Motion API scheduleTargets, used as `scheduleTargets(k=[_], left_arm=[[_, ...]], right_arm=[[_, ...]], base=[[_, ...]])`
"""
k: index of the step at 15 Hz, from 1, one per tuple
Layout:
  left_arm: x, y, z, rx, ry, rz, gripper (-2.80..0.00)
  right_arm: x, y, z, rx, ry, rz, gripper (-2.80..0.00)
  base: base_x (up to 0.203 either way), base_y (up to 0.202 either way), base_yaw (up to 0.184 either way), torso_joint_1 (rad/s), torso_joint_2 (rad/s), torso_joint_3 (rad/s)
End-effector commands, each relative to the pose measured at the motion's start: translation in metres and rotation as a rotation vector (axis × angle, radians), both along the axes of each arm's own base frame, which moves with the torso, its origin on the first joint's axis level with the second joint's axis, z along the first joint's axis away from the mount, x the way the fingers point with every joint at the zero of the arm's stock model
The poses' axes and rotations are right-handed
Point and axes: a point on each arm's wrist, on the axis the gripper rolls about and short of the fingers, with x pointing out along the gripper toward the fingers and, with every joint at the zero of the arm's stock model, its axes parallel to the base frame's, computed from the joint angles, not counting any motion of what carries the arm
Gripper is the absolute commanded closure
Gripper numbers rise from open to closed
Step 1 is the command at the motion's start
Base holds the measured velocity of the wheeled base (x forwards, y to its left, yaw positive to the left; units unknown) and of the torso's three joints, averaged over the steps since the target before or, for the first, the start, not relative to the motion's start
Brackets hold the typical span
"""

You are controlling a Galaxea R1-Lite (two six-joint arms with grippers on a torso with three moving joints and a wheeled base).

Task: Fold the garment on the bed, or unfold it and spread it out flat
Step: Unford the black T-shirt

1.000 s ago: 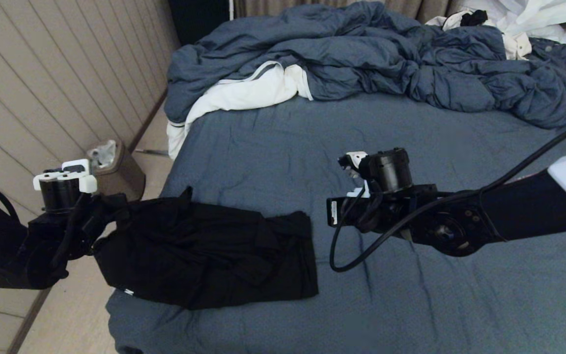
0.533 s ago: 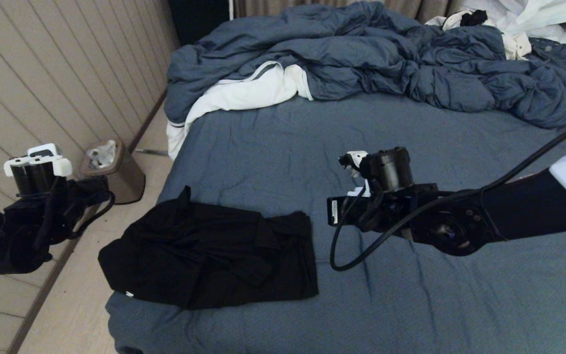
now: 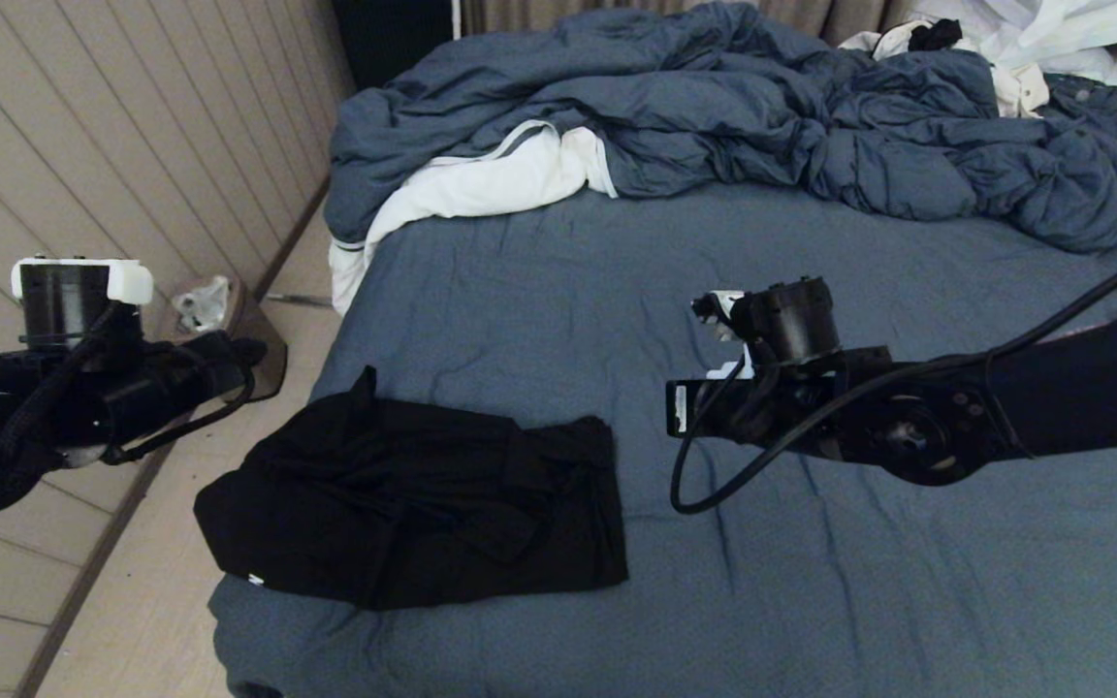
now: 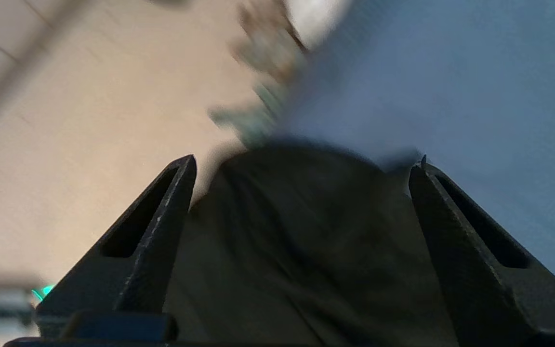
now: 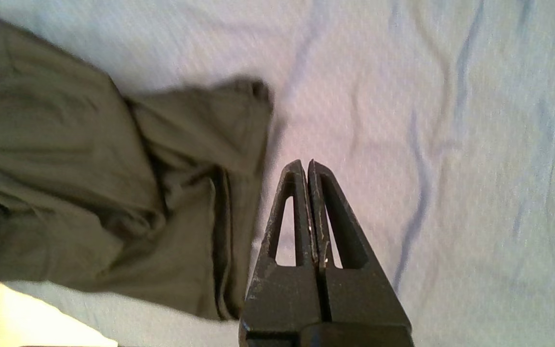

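With the shirt (image 3: 413,509) lying bunched and part-folded at the bed's (image 3: 811,601) near-left edge, left gripper (image 4: 301,164) hangs off the bedside, jaws released, holding nothing. Right gripper (image 5: 309,166) hovers just beside the hem, jaws clenched, empty. Looks between folds; next move needs a fresh grab on an edge.

I am looking into a bedroom in a home. A big bed (image 3: 811,601) with a blue sheet fills most of what I see. A puffy blue duvet (image 3: 714,116) lies bunched up at its far end, with a white cloth (image 3: 481,189) beside it. A small bin (image 3: 224,320) stands on the floor by a panelled wall (image 3: 112,155).
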Motion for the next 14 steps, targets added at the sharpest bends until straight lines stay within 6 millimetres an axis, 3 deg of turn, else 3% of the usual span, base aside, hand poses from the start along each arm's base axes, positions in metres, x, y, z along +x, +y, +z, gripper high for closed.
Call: scheduleTargets(k=[1, 5, 7, 10, 13, 14], left_arm=[[-0.028, -0.02, 0.024, -0.101, 0.047, -0.122, 0.0], [-0.039, -0.039, 0.021, -0.301, 0.181, -0.398, 0.0], [-0.036, -0.04, 0.01, -0.31, 0.225, -0.408, 0.0], [-0.038, -0.04, -0.002, -0.31, 0.231, -0.407, 0.0], [-0.042, -0.039, -0.012, -0.31, 0.206, -0.41, 0.0], [-0.044, -0.038, -0.016, -0.309, 0.202, -0.41, 0.0]], right_arm=[[-0.006, -0.005, -0.007, -0.006, 0.034, -0.011, 0.0], [-0.026, -0.016, -0.04, -0.005, 0.174, -0.051, 0.0], [-0.032, -0.017, -0.053, 0.008, 0.237, -0.004, 0.0], [-0.031, -0.014, -0.057, 0.062, 0.28, 0.08, 0.0], [-0.019, -0.003, -0.071, 0.058, 0.312, 0.098, 0.0], [-0.016, 0.001, -0.076, 0.052, 0.32, 0.105, -2.8]], base=[[0.0, 0.0, 0.0, 0.0, 0.0, 0.0], [0.0, 0.0, 0.0, 0.0, 0.0, 0.0], [0.0, 0.0, 0.0, 0.0, 0.0, 0.0], [0.0, 0.0, 0.0, 0.0, 0.0, 0.0], [0.0, 0.0, 0.0, 0.0, 0.0, 0.0], [0.0, 0.0, 0.0, 0.0, 0.0, 0.0]])
